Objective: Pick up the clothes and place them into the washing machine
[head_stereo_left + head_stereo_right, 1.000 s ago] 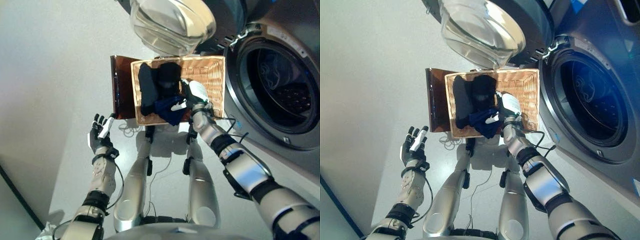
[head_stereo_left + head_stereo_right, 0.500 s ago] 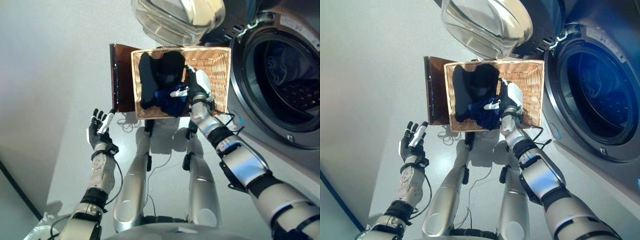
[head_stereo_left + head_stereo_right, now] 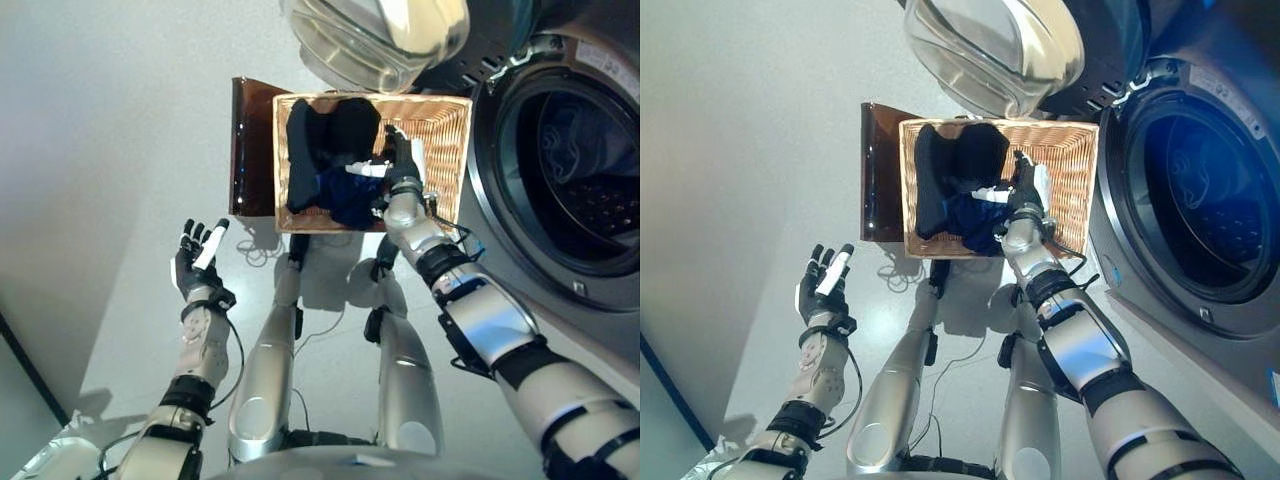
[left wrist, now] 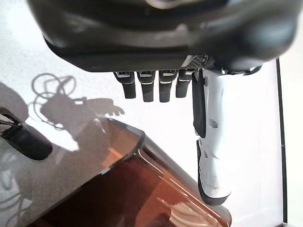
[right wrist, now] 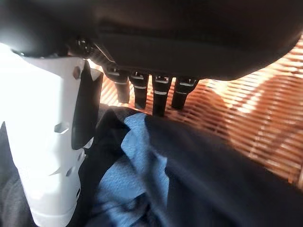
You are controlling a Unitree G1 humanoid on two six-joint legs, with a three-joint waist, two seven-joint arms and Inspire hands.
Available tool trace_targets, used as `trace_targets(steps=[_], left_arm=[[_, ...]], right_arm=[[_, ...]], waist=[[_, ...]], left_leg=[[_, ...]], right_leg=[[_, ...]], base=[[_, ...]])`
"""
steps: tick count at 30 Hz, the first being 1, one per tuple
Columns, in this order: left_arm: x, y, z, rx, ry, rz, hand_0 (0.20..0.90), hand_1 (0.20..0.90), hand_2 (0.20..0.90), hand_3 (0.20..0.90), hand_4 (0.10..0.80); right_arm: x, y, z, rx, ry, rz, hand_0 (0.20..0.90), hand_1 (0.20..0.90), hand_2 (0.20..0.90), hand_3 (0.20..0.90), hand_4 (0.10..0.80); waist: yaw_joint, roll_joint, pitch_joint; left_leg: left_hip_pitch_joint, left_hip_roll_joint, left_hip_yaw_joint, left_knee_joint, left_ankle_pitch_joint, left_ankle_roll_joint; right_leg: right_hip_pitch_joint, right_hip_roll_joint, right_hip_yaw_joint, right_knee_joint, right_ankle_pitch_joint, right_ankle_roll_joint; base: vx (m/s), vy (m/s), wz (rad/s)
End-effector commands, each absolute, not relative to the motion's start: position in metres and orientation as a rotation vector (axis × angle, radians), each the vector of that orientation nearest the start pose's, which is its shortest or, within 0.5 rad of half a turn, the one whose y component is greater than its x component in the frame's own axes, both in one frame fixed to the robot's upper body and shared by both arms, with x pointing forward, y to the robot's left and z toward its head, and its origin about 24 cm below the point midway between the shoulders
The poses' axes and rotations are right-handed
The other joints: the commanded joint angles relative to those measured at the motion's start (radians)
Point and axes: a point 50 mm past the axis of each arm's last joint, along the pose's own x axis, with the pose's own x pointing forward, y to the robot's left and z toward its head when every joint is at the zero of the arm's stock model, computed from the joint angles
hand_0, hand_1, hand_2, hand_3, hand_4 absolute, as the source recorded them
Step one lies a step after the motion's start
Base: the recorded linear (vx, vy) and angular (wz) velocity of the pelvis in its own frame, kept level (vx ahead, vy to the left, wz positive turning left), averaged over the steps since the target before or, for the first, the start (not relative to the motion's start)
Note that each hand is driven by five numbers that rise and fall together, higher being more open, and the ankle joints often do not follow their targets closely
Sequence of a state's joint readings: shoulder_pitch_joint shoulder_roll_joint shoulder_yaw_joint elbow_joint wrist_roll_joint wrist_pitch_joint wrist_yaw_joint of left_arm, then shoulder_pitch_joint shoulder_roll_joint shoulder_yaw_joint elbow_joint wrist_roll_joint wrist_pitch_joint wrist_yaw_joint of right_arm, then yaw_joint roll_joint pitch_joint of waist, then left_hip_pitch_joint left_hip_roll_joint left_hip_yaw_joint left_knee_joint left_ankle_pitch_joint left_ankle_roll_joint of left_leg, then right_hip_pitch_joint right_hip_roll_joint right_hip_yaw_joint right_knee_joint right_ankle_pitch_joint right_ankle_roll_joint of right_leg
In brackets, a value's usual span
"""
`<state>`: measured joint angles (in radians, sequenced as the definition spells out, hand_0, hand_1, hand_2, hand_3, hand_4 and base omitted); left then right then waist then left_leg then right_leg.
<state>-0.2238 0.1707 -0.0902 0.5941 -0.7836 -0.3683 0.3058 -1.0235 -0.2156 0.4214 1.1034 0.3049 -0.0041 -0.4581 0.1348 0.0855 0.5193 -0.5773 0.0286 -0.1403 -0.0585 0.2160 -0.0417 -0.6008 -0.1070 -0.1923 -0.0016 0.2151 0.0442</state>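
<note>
While our left hand (image 3: 198, 262) hangs released, our right hand's (image 3: 398, 170) fingers (image 5: 160, 97) are open over the blue garment (image 5: 137, 179) inside the basket (image 3: 445, 140).

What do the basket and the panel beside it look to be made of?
The basket looks like woven wicker or rattan: tan, with fine horizontal ribbing along its walls. The panel beside it seems to be smooth, glossy brown tinted plastic or acrylic; in the left wrist view it looks translucent with a rounded corner.
</note>
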Motion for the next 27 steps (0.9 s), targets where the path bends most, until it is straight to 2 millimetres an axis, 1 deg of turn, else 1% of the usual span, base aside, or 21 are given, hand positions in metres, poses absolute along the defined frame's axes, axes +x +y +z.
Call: trace_targets(steps=[1, 8, 9, 10, 12, 16, 18, 23, 24, 25, 27], left_arm=[[0.276, 0.225, 0.005, -0.456, 0.01, 0.474, 0.9, 0.9, 0.9, 0.9, 0.8], [0.275, 0.227, 0.002, -0.448, 0.029, 0.477, 0.9, 0.9, 0.9, 0.9, 0.8], [0.274, 0.228, -0.001, -0.448, 0.043, 0.482, 0.9, 0.9, 0.9, 0.9, 0.8], [0.274, 0.228, -0.001, -0.448, 0.042, 0.482, 0.9, 0.9, 0.9, 0.9, 0.8], [0.274, 0.228, -0.003, -0.447, 0.05, 0.486, 0.9, 0.9, 0.9, 0.9, 0.8], [0.273, 0.229, -0.006, -0.439, 0.069, 0.492, 0.9, 0.9, 0.9, 0.9, 0.8], [0.273, 0.23, -0.006, -0.441, 0.065, 0.495, 0.9, 0.9, 0.9, 0.9, 0.8], [0.275, 0.231, 0.003, -0.445, 0.025, 0.477, 0.9, 0.9, 0.9, 0.9, 0.8], [0.274, 0.232, 0.005, -0.444, 0.013, 0.476, 0.9, 0.9, 0.9, 0.9, 0.8], [0.274, 0.232, 0.005, -0.443, 0.013, 0.476, 0.9, 0.9, 0.9, 0.9, 0.8], [0.274, 0.231, 0.008, -0.447, 0.002, 0.468, 0.9, 0.9, 0.9, 0.9, 0.8]], right_arm=[[0.401, -0.024, 0.215, -0.099, -0.319, 0.106, 0.9, 0.9, 0.9, 0.9, 0.8], [0.399, -0.013, 0.221, -0.119, -0.328, 0.162, 0.9, 0.9, 0.9, 0.9, 0.8], [0.397, -0.007, 0.221, -0.145, -0.334, 0.181, 0.9, 0.9, 0.9, 0.9, 0.8], [0.397, -0.007, 0.221, -0.145, -0.334, 0.181, 0.9, 0.9, 0.9, 0.9, 0.8], [0.394, -0.001, 0.223, -0.146, -0.346, 0.206, 0.9, 0.9, 0.9, 0.9, 0.8], [0.388, 0.015, 0.218, -0.169, -0.346, 0.258, 0.9, 0.9, 0.9, 0.9, 0.8], [0.387, 0.018, 0.218, -0.173, -0.345, 0.265, 0.9, 0.9, 0.9, 0.9, 0.8], [0.392, 0.011, 0.217, -0.209, -0.328, 0.219, 0.9, 0.9, 0.9, 0.9, 0.8], [0.396, 0.004, 0.215, -0.243, -0.316, 0.191, 0.9, 0.9, 0.9, 0.9, 0.8], [0.396, 0.004, 0.215, -0.243, -0.316, 0.191, 0.9, 0.9, 0.9, 0.9, 0.8], [0.4, -0.003, 0.212, -0.273, -0.293, 0.159, 0.9, 0.9, 0.9, 0.9, 0.8]], waist=[[0.065, 0.0, 0.001], [0.072, -0.002, 0.001], [0.076, -0.004, 0.001], [0.075, -0.004, 0.001], [0.077, -0.008, 0.001], [0.081, -0.014, 0.001], [0.085, -0.019, 0.001], [0.099, -0.019, 0.001], [0.103, -0.019, 0.001], [0.103, -0.019, 0.001], [0.106, -0.017, 0.001]], left_leg=[[0.036, -0.05, 0.018, -0.028, -0.037, -0.022], [0.052, -0.048, 0.019, -0.029, -0.038, -0.024], [0.057, -0.047, 0.017, -0.028, -0.037, -0.024], [0.057, -0.047, 0.016, -0.028, -0.037, -0.024], [0.062, -0.046, 0.016, -0.028, -0.038, -0.024], [0.076, -0.045, 0.015, -0.026, -0.039, -0.022], [0.078, -0.045, 0.013, -0.024, -0.04, -0.022], [0.066, -0.047, 0.004, -0.021, -0.037, -0.021], [0.058, -0.048, -0.001, -0.022, -0.035, -0.022], [0.057, -0.048, -0.002, -0.022, -0.035, -0.022], [0.049, -0.048, -0.005, -0.024, -0.034, -0.022]], right_leg=[[0.03, -0.105, 0.017, 0.147, -0.141, 0.078], [0.051, -0.104, 0.013, 0.145, -0.146, 0.076], [0.057, -0.104, 0.011, 0.148, -0.147, 0.076], [0.057, -0.104, 0.011, 0.148, -0.147, 0.076], [0.061, -0.102, 0.01, 0.15, -0.149, 0.075], [0.071, -0.101, 0.009, 0.156, -0.15, 0.075], [0.075, -0.101, 0.009, 0.156, -0.15, 0.076], [0.074, -0.102, 0.001, 0.159, -0.156, 0.076], [0.073, -0.102, -0.005, 0.158, -0.157, 0.077], [0.073, -0.102, -0.005, 0.158, -0.157, 0.077], [0.067, -0.102, -0.01, 0.157, -0.158, 0.077]], base=[[0.0, 0.0, 0.0], [0.004, 0.002, 0.02], [0.0, 0.0, 0.0], [0.01, -0.007, 0.05], [0.006, -0.003, 0.07], [0.003, 0.0, 0.03], [0.0, 0.0, 0.0], [0.0, 0.0, 0.0], [0.0, 0.0, 0.0], [0.003, -0.013, 0.04], [0.002, 0.0, 0.07]])
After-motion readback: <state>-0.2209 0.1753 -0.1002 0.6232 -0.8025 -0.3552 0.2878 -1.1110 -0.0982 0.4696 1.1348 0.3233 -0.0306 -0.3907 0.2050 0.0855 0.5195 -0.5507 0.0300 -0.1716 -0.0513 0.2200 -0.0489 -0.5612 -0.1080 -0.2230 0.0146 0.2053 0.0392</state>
